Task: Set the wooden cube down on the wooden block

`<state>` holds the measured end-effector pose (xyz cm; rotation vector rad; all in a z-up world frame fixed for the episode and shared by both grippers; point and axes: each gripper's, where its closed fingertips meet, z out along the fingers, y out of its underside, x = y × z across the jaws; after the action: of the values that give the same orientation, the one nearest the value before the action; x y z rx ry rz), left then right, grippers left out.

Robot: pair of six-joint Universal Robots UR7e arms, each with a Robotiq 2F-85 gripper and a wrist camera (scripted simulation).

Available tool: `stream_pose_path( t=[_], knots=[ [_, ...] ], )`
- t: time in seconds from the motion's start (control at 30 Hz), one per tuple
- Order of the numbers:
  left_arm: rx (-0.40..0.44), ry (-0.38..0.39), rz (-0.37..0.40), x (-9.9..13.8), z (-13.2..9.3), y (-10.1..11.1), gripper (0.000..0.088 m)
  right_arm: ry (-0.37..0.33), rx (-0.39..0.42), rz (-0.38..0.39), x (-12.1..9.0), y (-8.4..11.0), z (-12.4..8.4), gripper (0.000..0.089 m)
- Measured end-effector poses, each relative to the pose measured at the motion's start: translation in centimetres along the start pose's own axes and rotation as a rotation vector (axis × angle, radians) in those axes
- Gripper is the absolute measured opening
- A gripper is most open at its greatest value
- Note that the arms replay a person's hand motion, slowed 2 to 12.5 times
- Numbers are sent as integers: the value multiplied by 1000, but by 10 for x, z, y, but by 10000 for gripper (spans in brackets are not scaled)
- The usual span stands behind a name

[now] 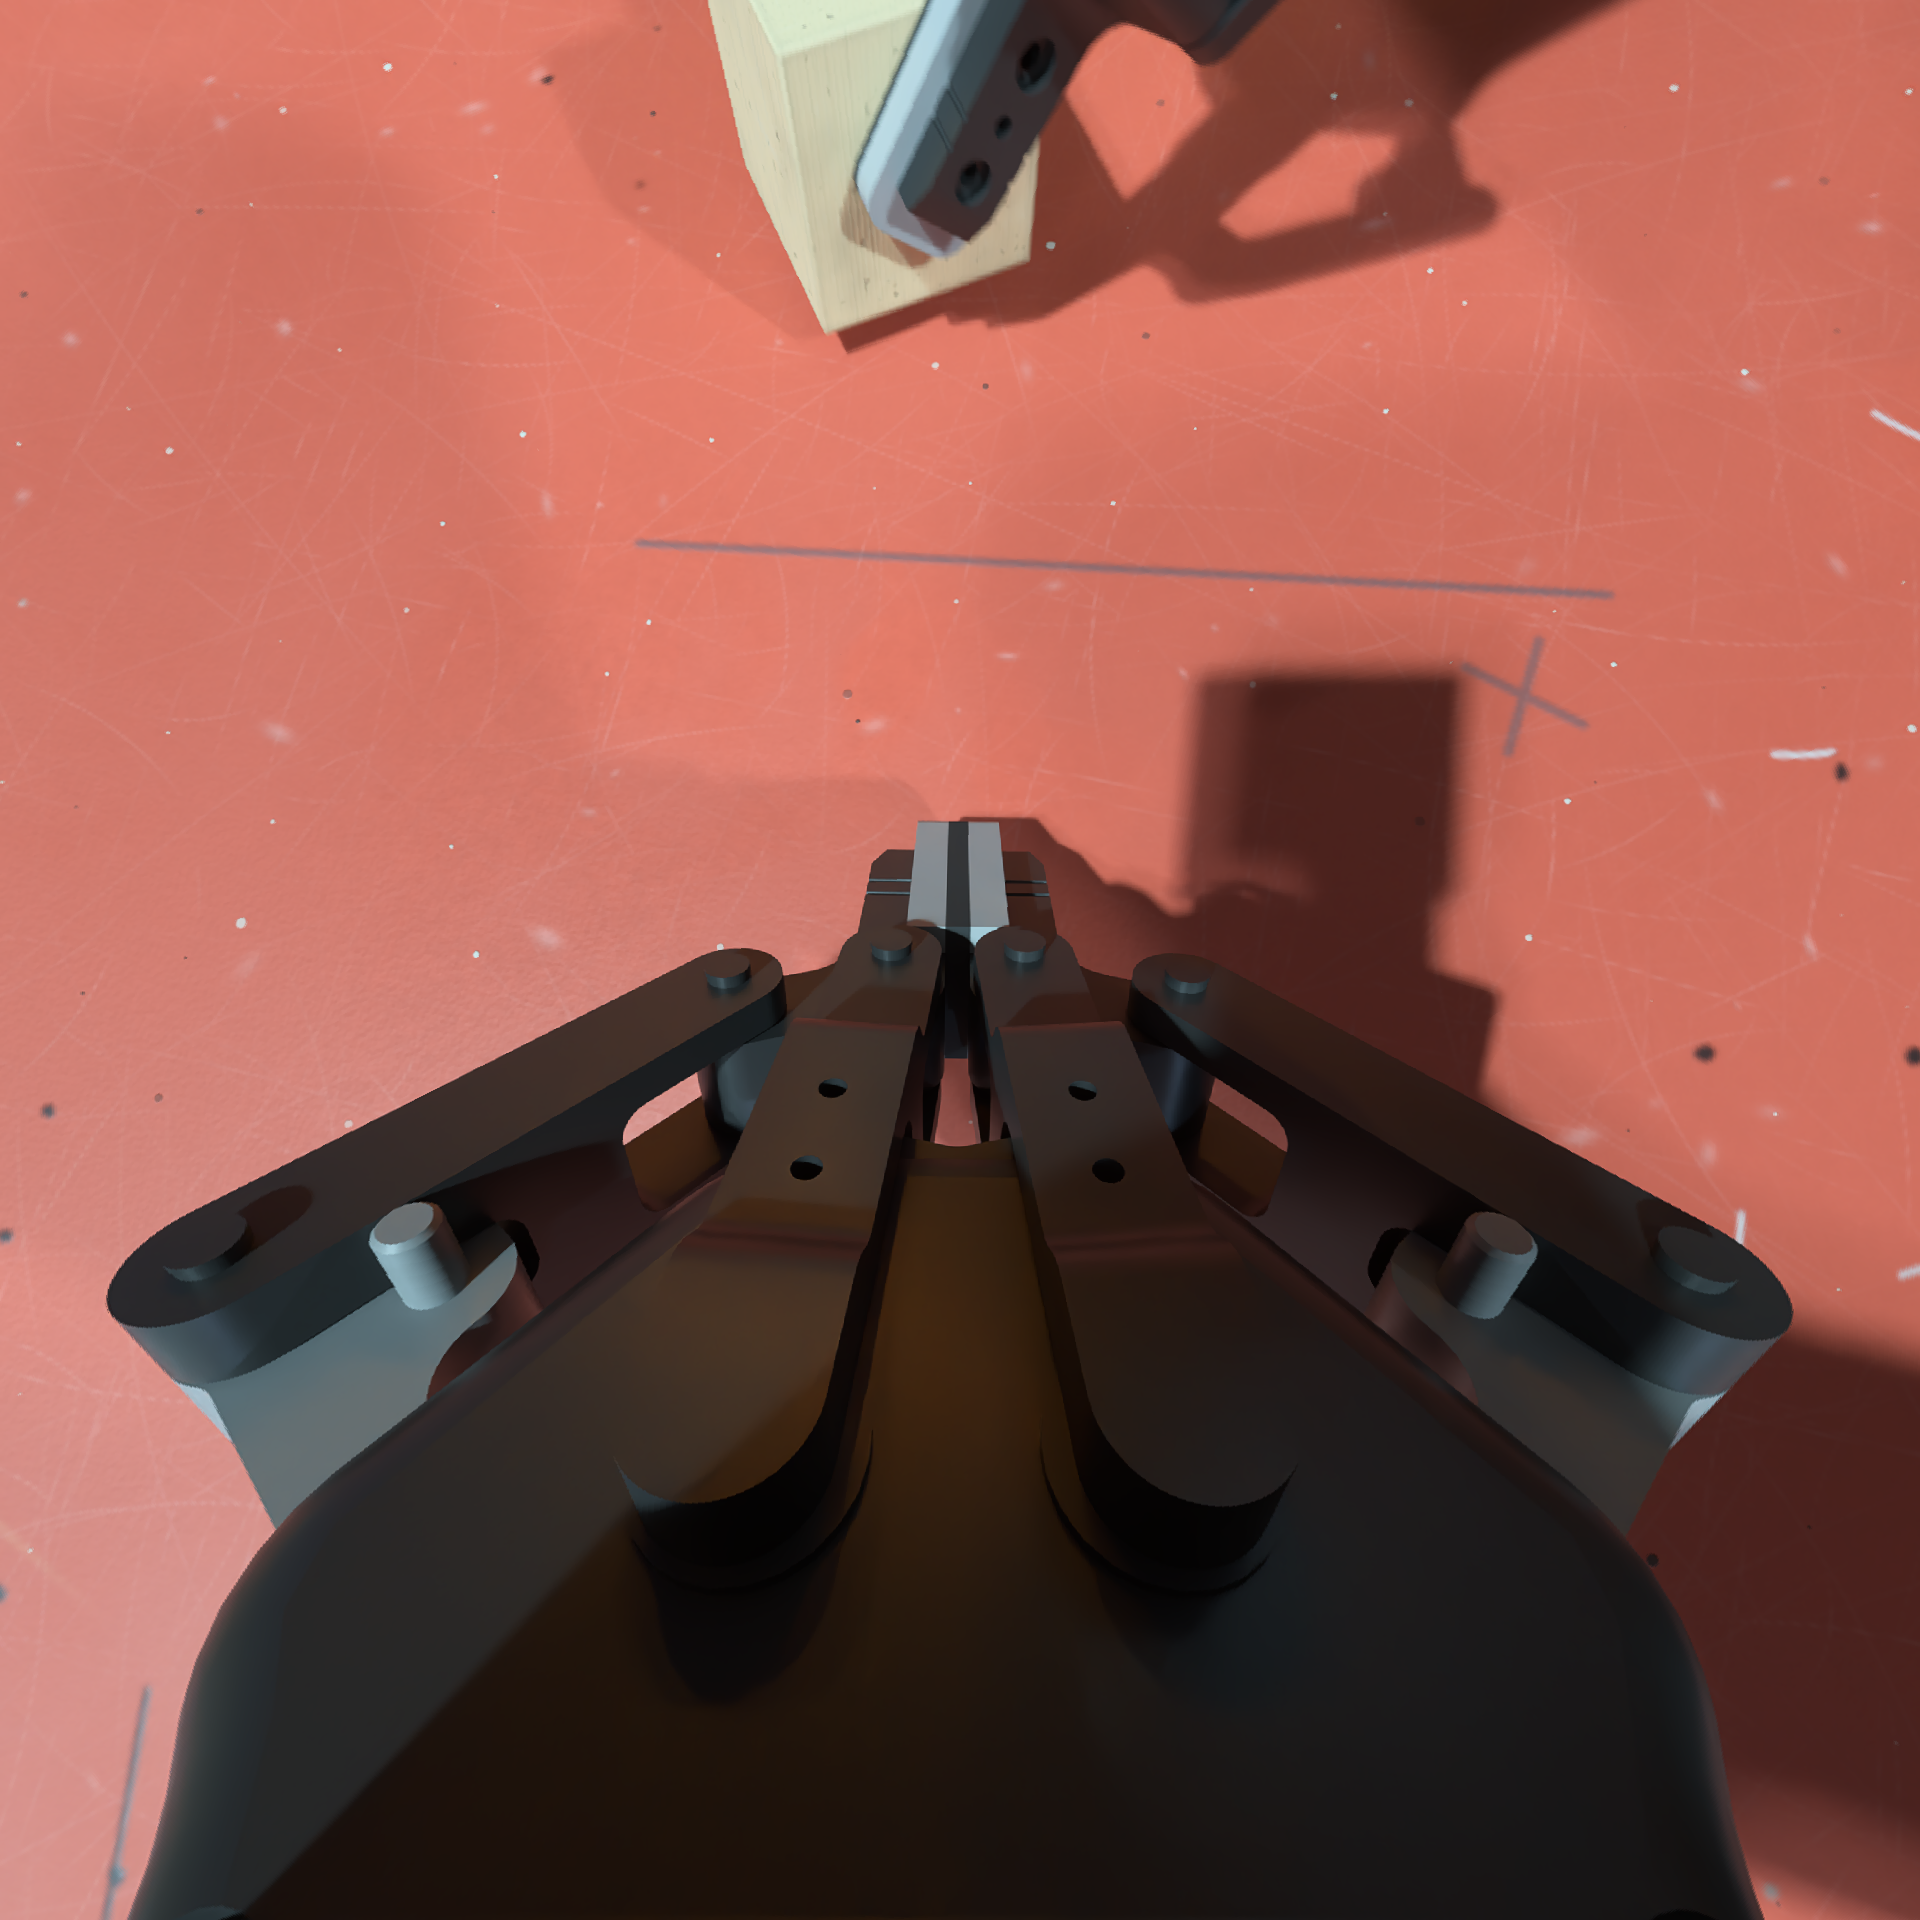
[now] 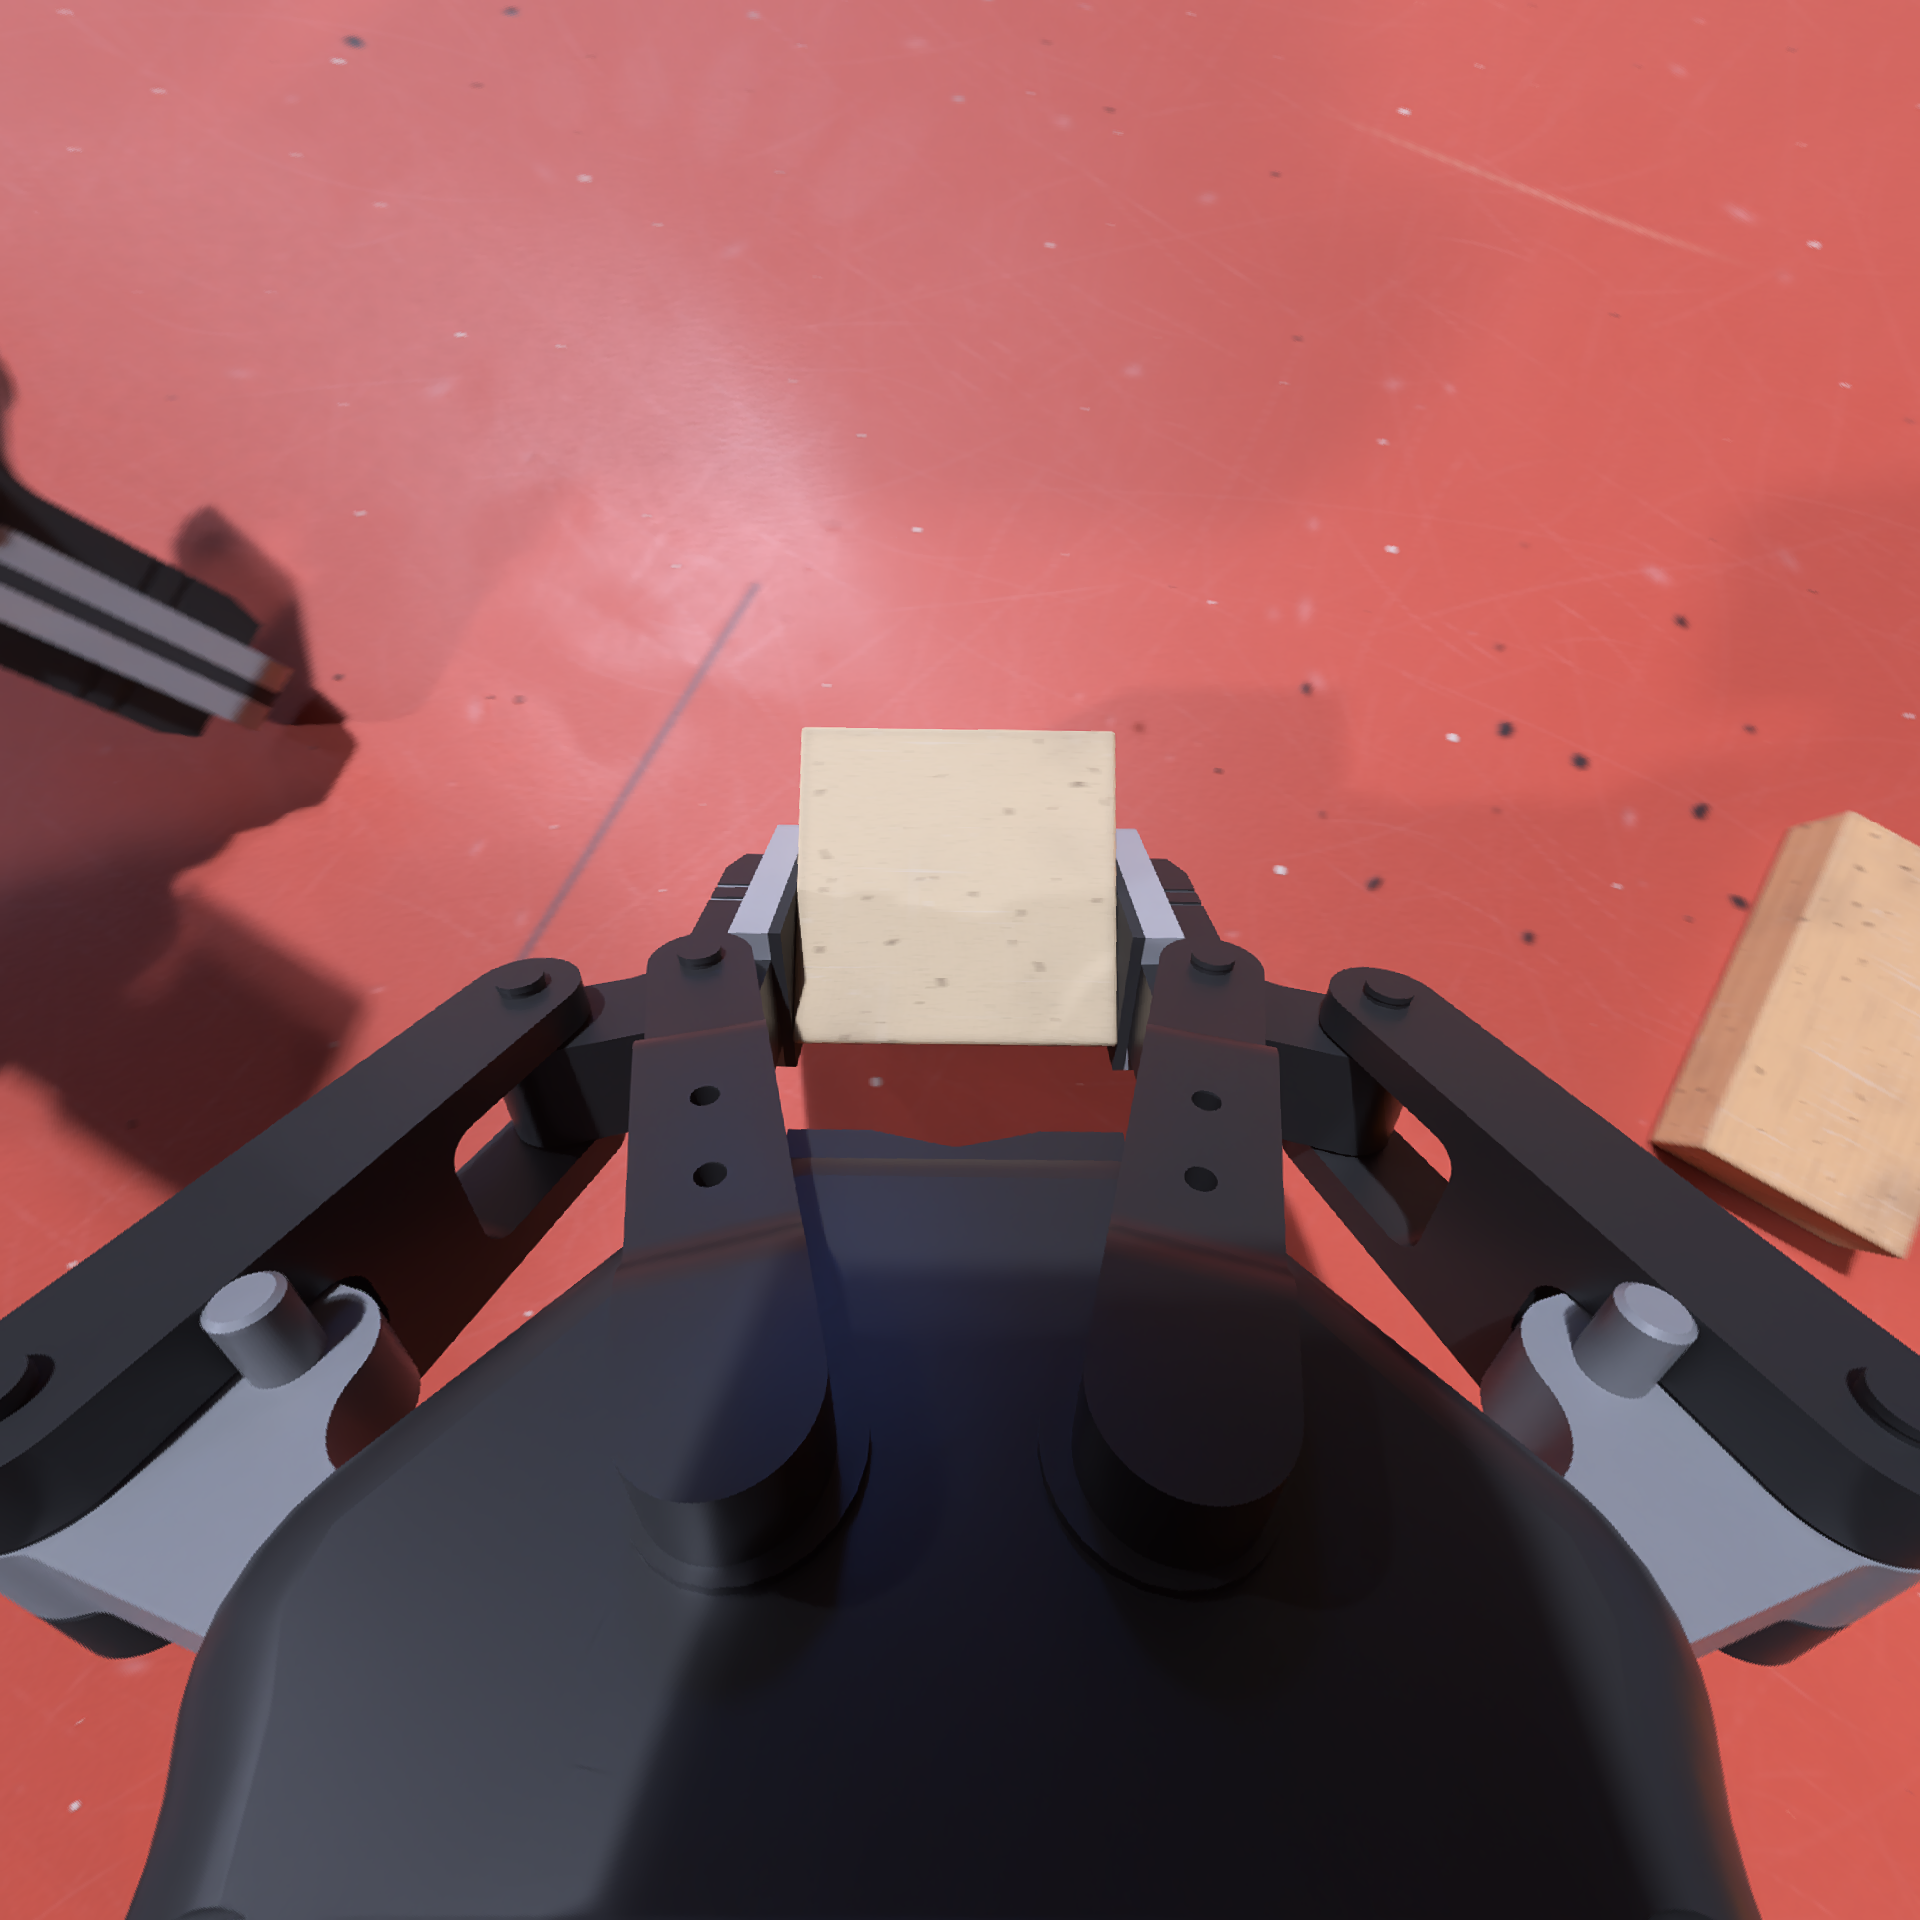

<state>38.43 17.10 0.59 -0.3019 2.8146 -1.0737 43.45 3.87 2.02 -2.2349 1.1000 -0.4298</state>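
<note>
My right gripper (image 2: pixel 956 894) is shut on the pale wooden cube (image 2: pixel 956 883), its pads against the cube's left and right faces. The cube also shows at the top of the left wrist view (image 1: pixel 790 156), with one right finger (image 1: pixel 956 135) across it and its lower corner close to the red surface. The darker wooden block (image 2: pixel 1808 1039) lies flat on the surface to the right of the cube, apart from it. My left gripper (image 1: pixel 958 862) is shut and empty, low over the surface; it also shows at the left edge of the right wrist view (image 2: pixel 249 696).
The red tabletop (image 2: pixel 1143 364) is scratched and speckled. A thin dark line (image 1: pixel 1122 568) and a small cross mark (image 1: pixel 1525 696) are drawn on it. Arm shadows fall across the right of the left wrist view and the left of the right wrist view.
</note>
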Motion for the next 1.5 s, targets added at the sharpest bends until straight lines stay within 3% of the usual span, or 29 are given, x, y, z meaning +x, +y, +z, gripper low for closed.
stream_pose_path(
  t=[0.3, 0.57, 1.07, 1.5],
  knots=[
    [0, 1, -3, 0, 0, 0, 0, -91, 44, -62, -48, -3, 0, 445],
    [-1, -7, 4, 0, 0, 0, 0, -131, 72, -87, -78, -1, -3, 445],
    [-1, -12, 7, 0, 0, 0, 0, -165, 124, -41, -101, 12, -15, 445],
    [0, -12, 9, 0, 0, 0, 0, -182, 89, -46, -108, 26, -31, 445]
  ],
)
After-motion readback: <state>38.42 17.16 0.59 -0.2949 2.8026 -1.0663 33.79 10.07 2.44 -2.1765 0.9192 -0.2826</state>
